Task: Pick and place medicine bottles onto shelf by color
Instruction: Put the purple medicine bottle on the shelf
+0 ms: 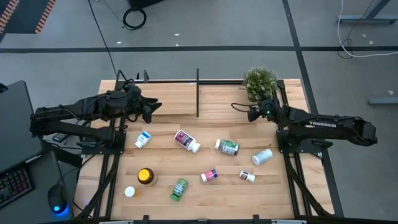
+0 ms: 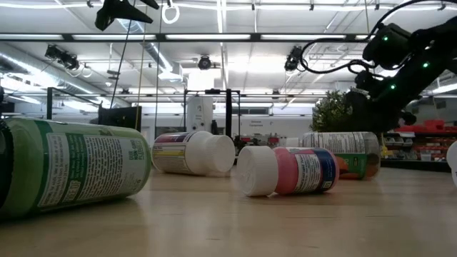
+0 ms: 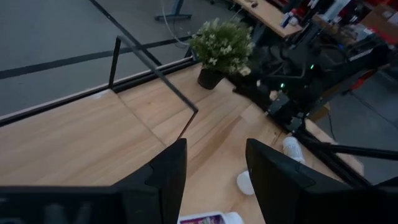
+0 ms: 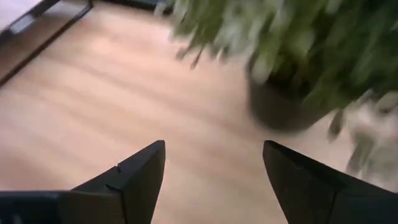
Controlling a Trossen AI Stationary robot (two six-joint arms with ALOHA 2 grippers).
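Observation:
Several medicine bottles lie on their sides on the plank table: a blue-labelled one [image 1: 143, 139], a magenta-labelled one [image 1: 186, 140], a green-labelled one [image 1: 227, 147], a pink one [image 1: 209, 176] and a green one [image 1: 179, 189]. An amber yellow-capped bottle [image 1: 146, 177] stands upright. The shelf [image 1: 180, 99] sits along the far edge, with a black post [image 1: 198, 93] at its right end. My left gripper [image 1: 152, 107] [image 3: 214, 180] hovers open over the shelf's left part. My right gripper [image 1: 255, 106] [image 4: 214, 165] is open over the bare table right of the shelf, beside the potted plant [image 1: 259, 81].
The potted plant [image 3: 221, 43] [image 4: 280, 56] stands at the table's far right corner, close to my right gripper. A white bottle [image 1: 262, 156], a small bottle [image 1: 247, 177] and a white cap [image 1: 129, 191] also lie on the table. Bare wood shows between the shelf and the bottles.

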